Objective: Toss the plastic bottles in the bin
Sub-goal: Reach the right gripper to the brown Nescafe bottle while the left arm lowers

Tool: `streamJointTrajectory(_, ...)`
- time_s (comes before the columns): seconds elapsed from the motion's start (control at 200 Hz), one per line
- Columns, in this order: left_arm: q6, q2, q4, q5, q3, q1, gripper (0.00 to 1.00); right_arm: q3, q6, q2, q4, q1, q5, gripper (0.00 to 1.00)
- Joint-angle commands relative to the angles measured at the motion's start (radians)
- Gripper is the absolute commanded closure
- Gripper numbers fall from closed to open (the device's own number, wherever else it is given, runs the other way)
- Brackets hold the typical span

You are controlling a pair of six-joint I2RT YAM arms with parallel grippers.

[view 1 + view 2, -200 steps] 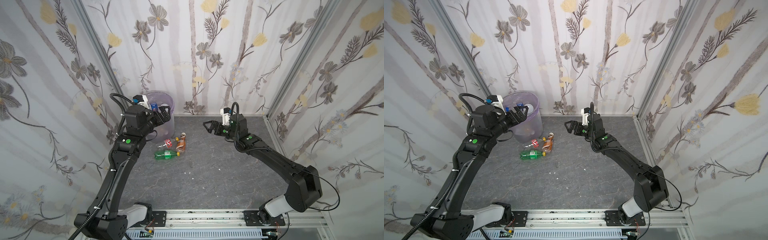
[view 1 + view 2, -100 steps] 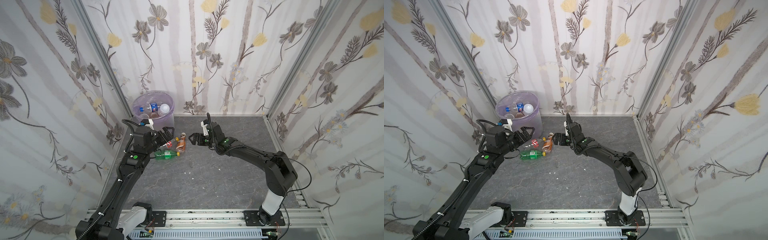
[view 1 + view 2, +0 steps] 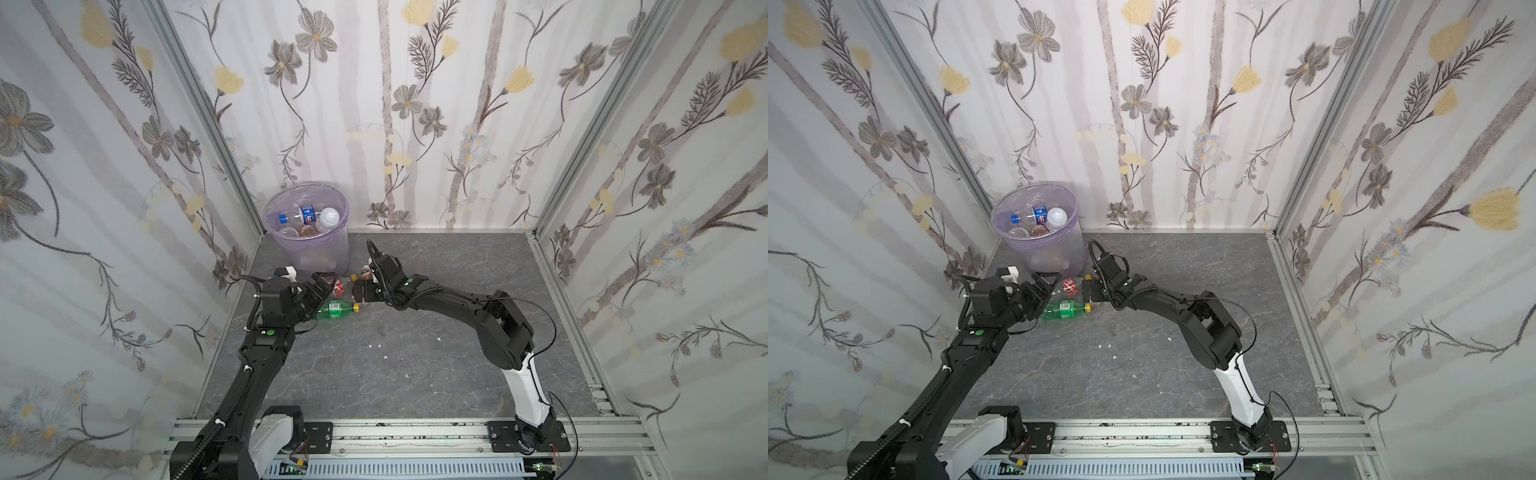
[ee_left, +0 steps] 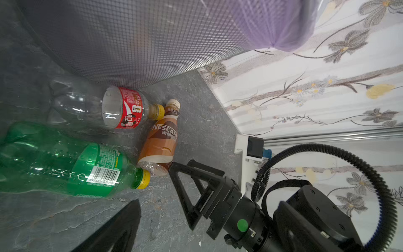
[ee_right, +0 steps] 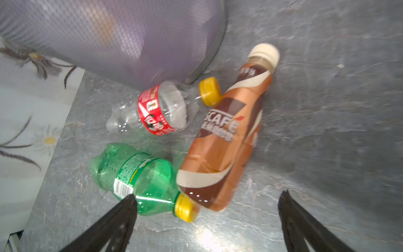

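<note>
Three plastic bottles lie on the floor in front of the bin (image 3: 291, 195): a green bottle (image 3: 334, 309) (image 5: 135, 174), a clear red-labelled bottle (image 4: 122, 109) (image 5: 157, 111) and a brown coffee bottle (image 4: 162, 139) (image 5: 229, 141). More bottles lie inside the bin (image 3: 1017, 205). My left gripper (image 3: 322, 286) (image 3: 1046, 286) is open, low beside the green bottle. My right gripper (image 5: 207, 199) (image 3: 359, 293) is open, its fingertips (image 5: 128, 203) standing either side of the brown bottle's base and the green bottle's yellow cap. Neither gripper holds anything.
The bin's mesh wall (image 4: 130, 43) rises right behind the bottles, near the back left corner. Floral wall panels enclose the grey stone-patterned floor (image 3: 415, 353) on three sides. A few small white scraps (image 3: 376, 345) lie on it. The two grippers face each other closely.
The left gripper has come down from over the bin to the floor by the green bottle. The right gripper has moved left and down to the brown bottle. Both stayed open.
</note>
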Motion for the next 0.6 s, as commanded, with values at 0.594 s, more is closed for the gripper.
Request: streamJointTrajectory(0.594,-0.006,0.019,0.177,0.118,-0.067,0.077,0.0,0.213,0.021,0.186,-0.145,0.019,0.062,0.27)
